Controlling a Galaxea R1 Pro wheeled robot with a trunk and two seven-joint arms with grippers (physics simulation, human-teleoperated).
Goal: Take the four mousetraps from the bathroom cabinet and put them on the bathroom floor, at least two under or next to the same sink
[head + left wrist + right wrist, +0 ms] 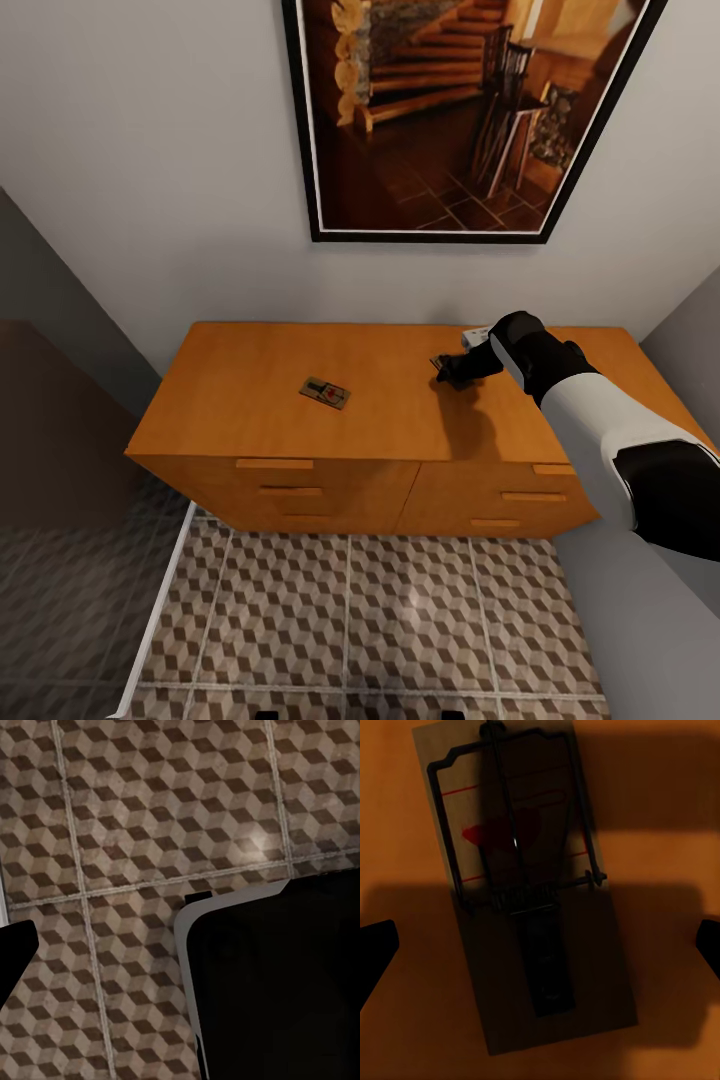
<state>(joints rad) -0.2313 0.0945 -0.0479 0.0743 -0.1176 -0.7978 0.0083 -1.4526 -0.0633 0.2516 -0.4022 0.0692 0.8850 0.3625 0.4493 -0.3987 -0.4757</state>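
Orange-brown cabinet [400,400] top: my right gripper [452,370] hovers wide open and empty over one mousetrap [529,889], another mousetrap [325,392] lying well apart; pickup step, so next I judge a straight descent and closing across the board.

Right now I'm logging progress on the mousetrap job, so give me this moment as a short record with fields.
setting: orange-brown cabinet against the wall, patterned bathroom floor in front
mousetrap in reach: one mousetrap lies flat on the cabinet top, below the right end effector
right end effector: open, fingers either side of that trap, not touching it
other mousetrap: a second one lies farther left on the cabinet top
left end effector: fingertip above floor tiles; state unclear
traps on floor: none visible
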